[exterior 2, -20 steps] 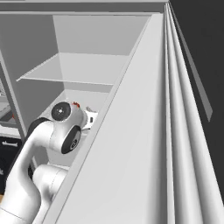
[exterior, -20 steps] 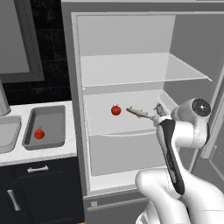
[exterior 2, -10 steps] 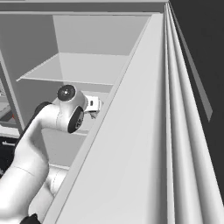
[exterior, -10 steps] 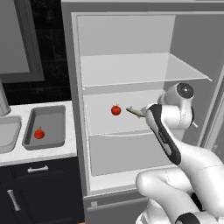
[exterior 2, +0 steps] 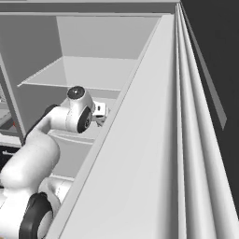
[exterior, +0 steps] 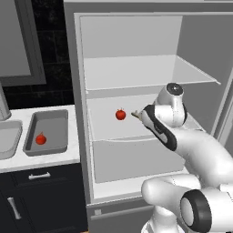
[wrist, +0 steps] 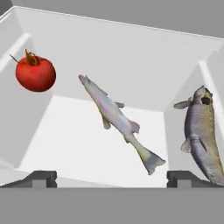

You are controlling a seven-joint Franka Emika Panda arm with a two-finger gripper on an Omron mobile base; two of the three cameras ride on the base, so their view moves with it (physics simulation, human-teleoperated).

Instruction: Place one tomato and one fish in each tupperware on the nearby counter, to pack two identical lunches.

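In the hand view my gripper is open inside the fridge, its fingertips wide apart with nothing between them. Ahead of it on the white shelf lie a slim silvery fish, a red tomato to its left, and a thicker grey fish at the right. The left base view shows the same tomato and a fish tip beside my forearm, which hides the hand. On the counter, the darker tupperware holds another tomato; the lighter tupperware lies left of it.
The fridge's upper shelf hangs above the hand, and its side walls close in on both sides. The open fridge door takes up the right of the right base view. Dark cabinets stand under the counter.
The arm has swung its upper joint up and to the left and pushed the hand deeper onto the middle shelf. The tomato and the fish have stayed in place.
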